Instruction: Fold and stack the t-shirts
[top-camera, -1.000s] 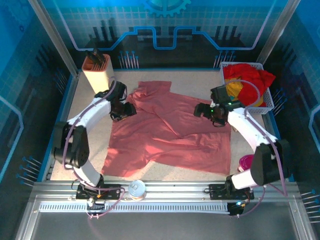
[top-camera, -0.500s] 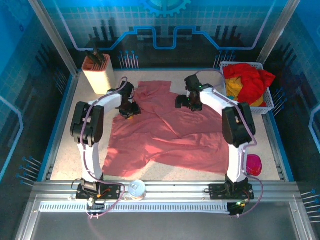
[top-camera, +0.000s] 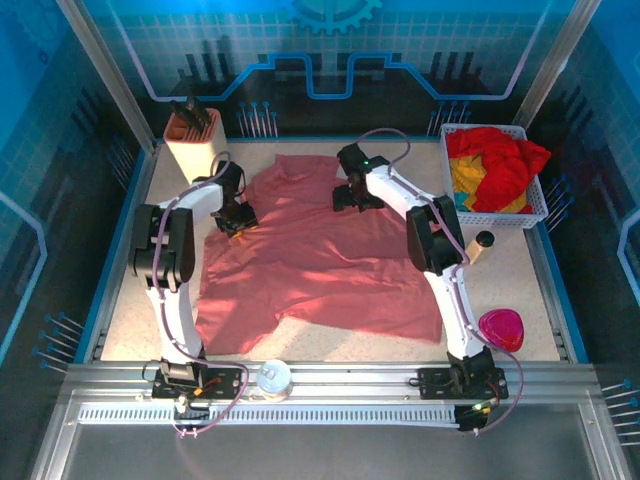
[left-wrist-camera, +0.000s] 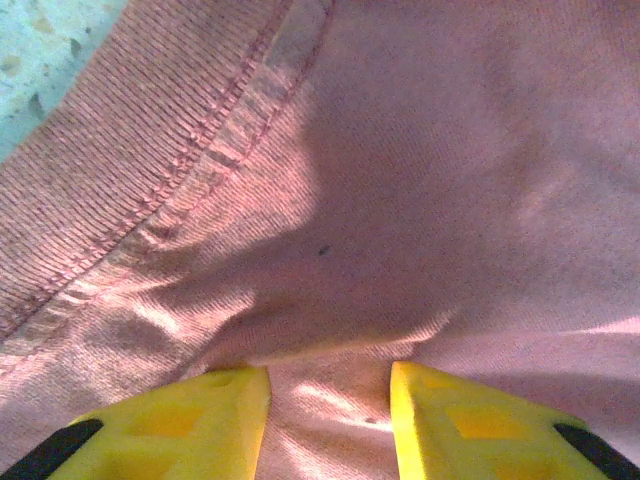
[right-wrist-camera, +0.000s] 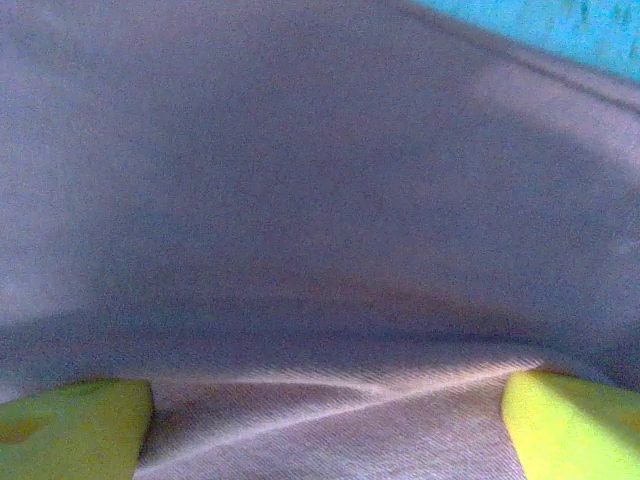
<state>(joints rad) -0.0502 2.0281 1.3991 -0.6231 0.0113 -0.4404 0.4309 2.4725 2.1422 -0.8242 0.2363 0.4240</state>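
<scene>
Left hand (left-wrist-camera: 325, 385) only part shut on pink t-shirt (top-camera: 320, 270); right hand (right-wrist-camera: 325, 405) wide apart.

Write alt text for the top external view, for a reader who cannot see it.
A large salmon-pink t-shirt lies spread on the table, with the left tool and right tool both down on its far part. A white basket at the far right corner holds crumpled red and yellow t-shirts.
</scene>
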